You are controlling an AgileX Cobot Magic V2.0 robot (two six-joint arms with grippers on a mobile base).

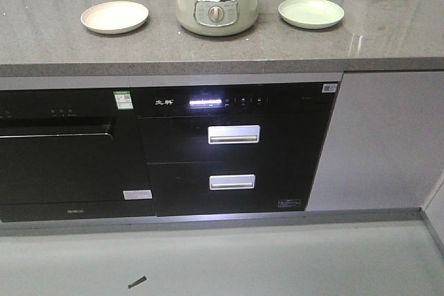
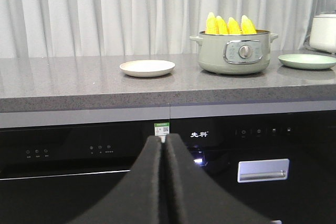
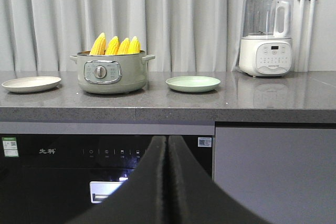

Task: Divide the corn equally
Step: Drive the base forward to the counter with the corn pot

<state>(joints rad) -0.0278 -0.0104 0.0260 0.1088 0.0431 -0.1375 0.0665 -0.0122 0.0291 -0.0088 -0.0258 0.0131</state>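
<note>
Four cobs of corn (image 3: pixel 116 45) stand tips-up in a pale green pot (image 3: pixel 110 74), set well back from the front edge of the grey worktop (image 3: pixel 220 102), between a cream plate (image 3: pixel 30 83) and a green plate (image 3: pixel 193 83). The left gripper (image 2: pixel 163 139) and right gripper (image 3: pixel 167 139) are both clenched on nothing, a little higher than the worktop and short of its front edge. The corn is above and beyond them, well apart.

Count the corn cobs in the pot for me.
4 corn cobs show, tips up, side by side in the green pot, between the cream plate and the green plate. More may be hidden behind them.
</note>
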